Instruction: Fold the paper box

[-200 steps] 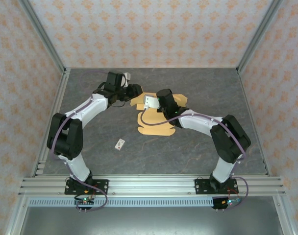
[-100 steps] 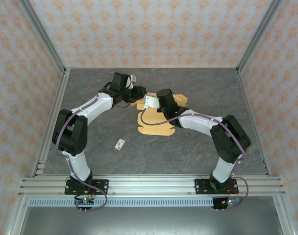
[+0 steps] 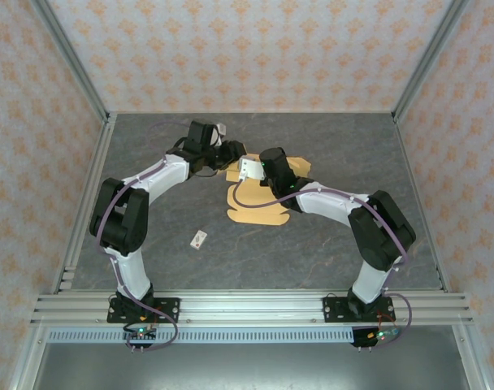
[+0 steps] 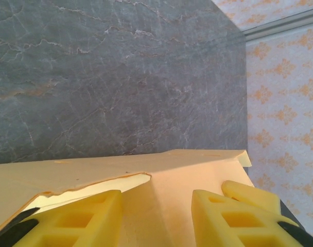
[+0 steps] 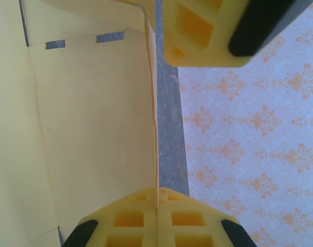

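- Pinching a raised flap edge, the right gripper (image 5: 156,203) is seen closed on the paper box (image 3: 259,207), which lies on the table (image 3: 149,268) toward its far side.
- The left gripper (image 4: 156,206) is held half-spread over the sheet's far-left flap, with nothing clamped.
- The raised flap is stood edge-on between both claws, so the next fold is judged best pushed from the left arm's side toward the right.

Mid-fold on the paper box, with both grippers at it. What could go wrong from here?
1. The right gripper is shut on the thin raised edge of the paper box; a pull may tear it or crease it off the fold line.
2. The left gripper stands open over the same sheet, close to the right one; the fingers may collide.
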